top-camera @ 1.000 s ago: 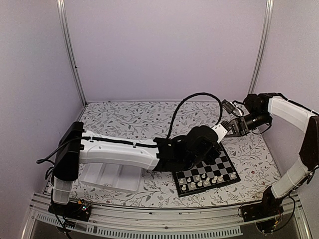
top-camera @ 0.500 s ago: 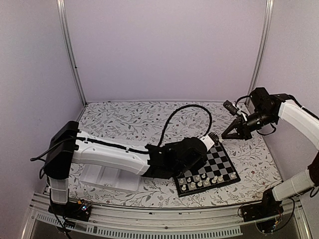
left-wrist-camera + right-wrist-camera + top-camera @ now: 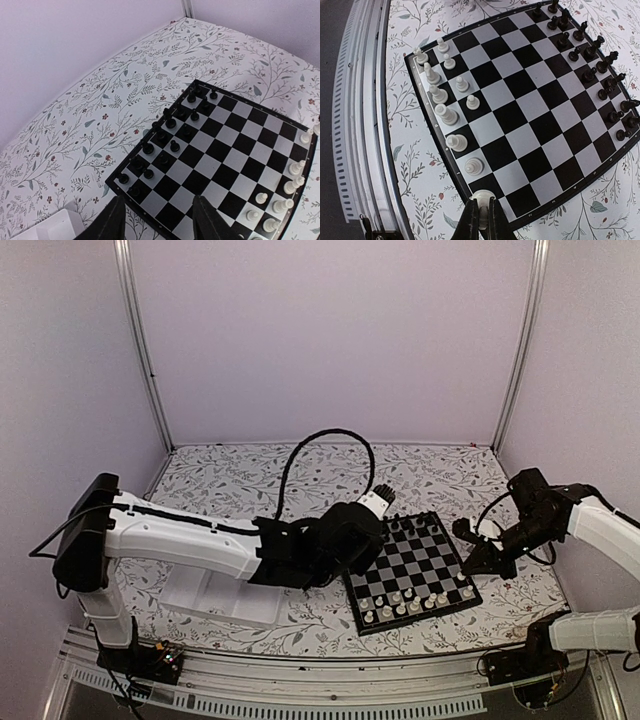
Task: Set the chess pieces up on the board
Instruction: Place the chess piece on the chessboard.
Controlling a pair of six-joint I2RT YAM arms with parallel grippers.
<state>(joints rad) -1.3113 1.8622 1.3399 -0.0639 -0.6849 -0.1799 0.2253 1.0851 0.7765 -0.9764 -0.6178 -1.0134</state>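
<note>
The board [image 3: 415, 568] lay in the lower right of the top view. The left claw [image 3: 157, 212] hung open and empty near the black pieces [image 3: 170, 122]. In the right wrist view, the right claw [image 3: 481, 210] was closed on a cream-white piece [image 3: 481, 196] at the board's bottom edge, near the other white pieces [image 3: 446, 114].

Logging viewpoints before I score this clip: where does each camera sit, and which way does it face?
Top external: above and behind the bases, facing down over the table, the board and both arms.
Left wrist: to the left of the board, facing slantwise across it; its open fingers frame the bottom edge.
Right wrist: low at the board's white-row corner; its fingers pinch a white piece.
Shared: all three show the board.
</note>
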